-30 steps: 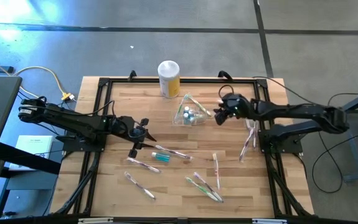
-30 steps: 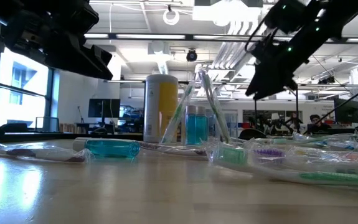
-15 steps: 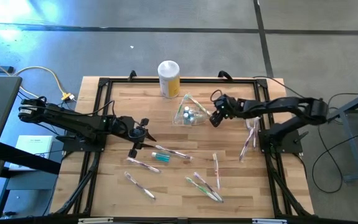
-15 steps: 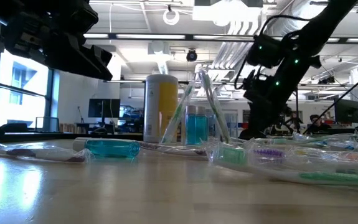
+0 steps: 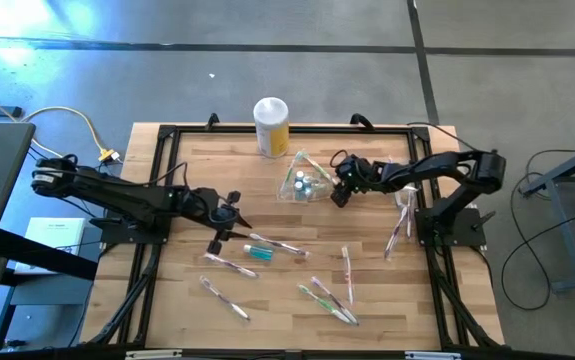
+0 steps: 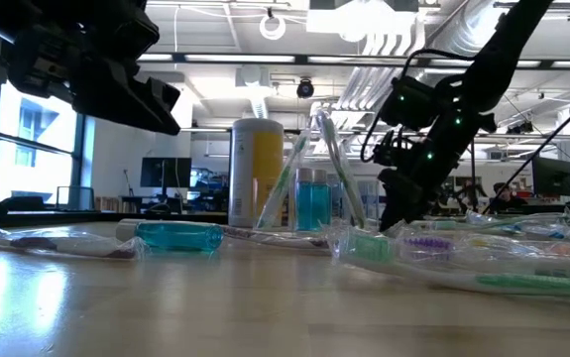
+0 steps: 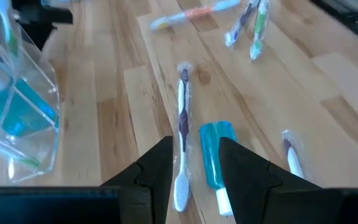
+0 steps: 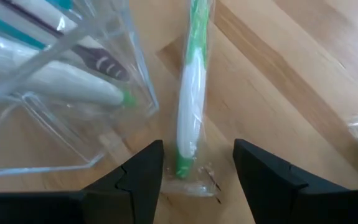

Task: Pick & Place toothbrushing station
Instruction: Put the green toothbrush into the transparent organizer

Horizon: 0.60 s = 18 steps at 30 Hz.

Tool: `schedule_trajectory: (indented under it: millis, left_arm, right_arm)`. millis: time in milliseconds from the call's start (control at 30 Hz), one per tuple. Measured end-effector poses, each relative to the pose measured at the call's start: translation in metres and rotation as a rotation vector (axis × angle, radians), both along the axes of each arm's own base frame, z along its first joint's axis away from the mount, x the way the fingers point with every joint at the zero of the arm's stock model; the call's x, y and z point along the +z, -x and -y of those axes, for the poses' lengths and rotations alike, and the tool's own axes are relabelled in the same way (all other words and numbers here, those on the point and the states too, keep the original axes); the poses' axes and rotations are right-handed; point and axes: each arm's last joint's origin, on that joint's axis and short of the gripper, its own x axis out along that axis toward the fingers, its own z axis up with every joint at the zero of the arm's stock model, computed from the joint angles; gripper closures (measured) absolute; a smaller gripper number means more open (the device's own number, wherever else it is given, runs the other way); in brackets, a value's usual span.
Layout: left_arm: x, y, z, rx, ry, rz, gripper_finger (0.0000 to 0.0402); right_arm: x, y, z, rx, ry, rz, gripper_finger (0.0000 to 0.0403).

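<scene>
A: Eyes on the station (image 5: pixel 304 181), a clear, boxy plastic holder, at about one o'clock from the table's (image 5: pixel 177 300) middle, just in front of the yellow canister (image 5: pixel 271 126).

B: What's in it?

A: Toothbrushes (image 8: pixel 54 81) and small blue bottles (image 6: pixel 312 201). From table height the brush handles lean out over its rim.

B: And the right claw (image 5: pixel 338 192)?

A: Low, just at the station's three o'clock side. Its fingers (image 8: pixel 138 180) stand moderately apart with nothing gripped. Between them lies a wrapped green-and-white toothbrush (image 8: pixel 190 118), and the station's clear wall sits right beside one finger. I can't quite tell whether that finger touches the plastic.

B: Left claw (image 5: pixel 225 228)?

A: At nine o'clock, hovering, fingers (image 7: pixel 155 171) partly apart, nothing held. Beneath it lie a wrapped toothbrush (image 7: pixel 181 137) and a teal tube (image 7: pixel 215 152).

B: The rest?

A: More wrapped brushes (image 5: pixel 329 298) scattered toward six o'clock.
</scene>
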Motion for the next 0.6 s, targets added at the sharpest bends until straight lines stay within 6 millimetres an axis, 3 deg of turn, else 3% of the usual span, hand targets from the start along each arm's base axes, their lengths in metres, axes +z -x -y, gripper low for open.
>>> schedule_trajectory:
  millis: [200, 500, 600]
  left_arm:
    - [-0.011, -0.005, 0.000, 0.000, -0.004, -0.058, 0.0277]
    - [-0.015, -0.008, 0.001, -0.002, -0.009, -0.068, 0.0277]
    - [-0.015, -0.008, 0.001, -0.002, -0.009, -0.068, 0.0277]
  right_arm:
    - [-0.003, -0.001, 0.000, -0.001, -0.002, -0.005, 0.0235]
    - [-0.005, 0.001, 0.001, -0.037, 0.040, -0.049, 0.0378]
    - [-0.005, 0.002, 0.001, -0.064, 0.059, -0.060, 0.0387]
